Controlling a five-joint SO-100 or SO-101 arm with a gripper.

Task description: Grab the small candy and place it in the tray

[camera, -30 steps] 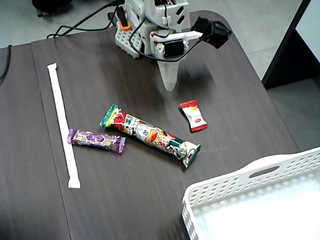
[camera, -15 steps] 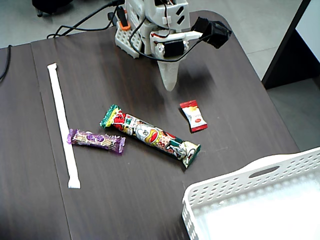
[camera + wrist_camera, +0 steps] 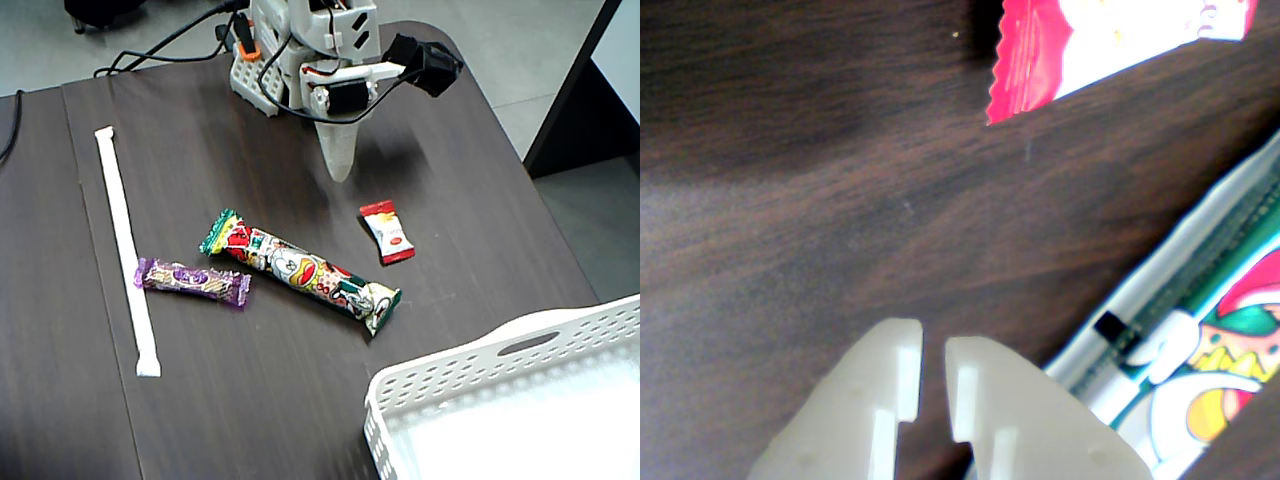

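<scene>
Nothing is grasped yet: the white end effector (image 3: 932, 375), fingers nearly pressed together and empty, hovers above the dark wooden counter (image 3: 470, 200). The small red-and-white candy packet (image 3: 387, 231) lies right of it, outside the white perforated plastic tray (image 3: 520, 345).

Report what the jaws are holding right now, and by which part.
Nothing is held. The gripper hangs over bare table, jaws nearly together with nothing between them; the small candy lies untouched on the table.

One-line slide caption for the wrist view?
Nearly closed gripper hovers over dark table, small candy ahead, long cartoon-printed stick alongside.
</scene>
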